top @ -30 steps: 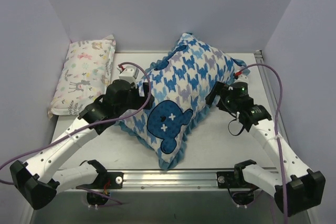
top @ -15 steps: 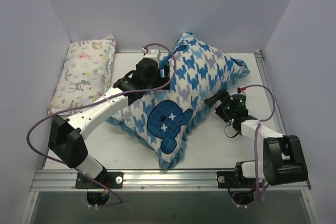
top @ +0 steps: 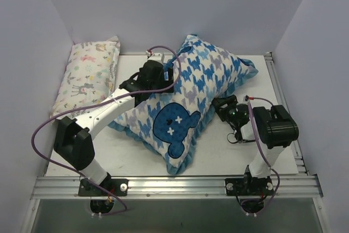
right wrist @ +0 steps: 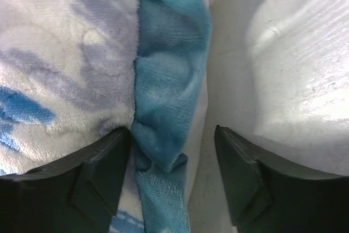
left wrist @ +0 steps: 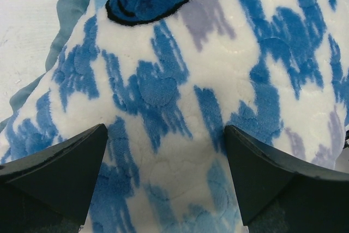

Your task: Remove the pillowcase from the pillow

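On the counter point(top: 218, 154), the right-edge ruffle point(right wrist: 169, 80) of the filled pillowcase point(top: 202, 80) is now straddled by the right end effector point(right wrist: 173, 145), newly narrowed but not yet clamped, readying a pull, while the left end effector point(left wrist: 165, 129) is held wide apart at its top.

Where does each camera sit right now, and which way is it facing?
Top external: above and behind the bases, looking down on the table; both arms, the pillowcase and a small animal-print pillow show.
Left wrist: on the left gripper, facing the pillowcase's houndstooth face close up; its two fingers frame the bottom.
Right wrist: on the right gripper, facing the blue ruffled trim, which lies between its fingers.
Shared: top external and right wrist both show that trim; all three show the pillowcase.
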`<state>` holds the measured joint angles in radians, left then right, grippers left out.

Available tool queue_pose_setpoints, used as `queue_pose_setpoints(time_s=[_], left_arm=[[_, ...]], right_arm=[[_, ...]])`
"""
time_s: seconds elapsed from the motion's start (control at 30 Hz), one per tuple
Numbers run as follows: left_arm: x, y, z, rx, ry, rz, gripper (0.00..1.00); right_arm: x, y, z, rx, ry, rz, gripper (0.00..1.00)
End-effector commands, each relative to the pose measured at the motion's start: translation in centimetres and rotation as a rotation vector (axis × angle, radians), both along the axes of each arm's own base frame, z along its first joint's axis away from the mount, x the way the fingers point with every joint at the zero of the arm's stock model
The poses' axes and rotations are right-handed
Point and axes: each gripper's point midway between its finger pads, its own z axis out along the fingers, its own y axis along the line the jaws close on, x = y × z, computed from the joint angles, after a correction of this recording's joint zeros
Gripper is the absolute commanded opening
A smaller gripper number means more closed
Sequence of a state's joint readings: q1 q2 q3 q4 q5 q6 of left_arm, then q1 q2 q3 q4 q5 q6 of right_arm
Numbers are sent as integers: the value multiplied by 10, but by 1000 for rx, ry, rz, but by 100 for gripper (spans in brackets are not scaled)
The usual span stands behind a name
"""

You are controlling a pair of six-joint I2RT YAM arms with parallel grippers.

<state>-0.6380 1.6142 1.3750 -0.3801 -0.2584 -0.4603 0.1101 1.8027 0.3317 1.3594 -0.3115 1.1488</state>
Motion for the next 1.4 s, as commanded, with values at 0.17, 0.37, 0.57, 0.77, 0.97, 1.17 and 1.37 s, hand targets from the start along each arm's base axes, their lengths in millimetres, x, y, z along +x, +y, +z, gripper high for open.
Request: queue_pose_setpoints(time_s=[0.17,0.37,0.57,0.77,0.97,1.17,1.37], left_arm=[[6,7,9,-13,-31,16,97],[8,7,13,-11,-35,16,97],[6,9,22,-11,-51,14,97],[6,8,24,-13,-54,6,97],[7,8,23,-14,-52,6,97],[8,6,20,-9,-42,3,97],[8,8,19,-1,-42,6,97]], right_arm=[[10,-1,52,80,-225,-32,34],[8,-2,73,72,-260,-26,2],[-5,-3,80,5,-244,-9,0],[-25,-2,64,-71,-189,7,65],[-33,16,44,-68,-160,54,80],[-24,34,40,3,-174,85,82],[-24,33,34,36,-175,71,68]])
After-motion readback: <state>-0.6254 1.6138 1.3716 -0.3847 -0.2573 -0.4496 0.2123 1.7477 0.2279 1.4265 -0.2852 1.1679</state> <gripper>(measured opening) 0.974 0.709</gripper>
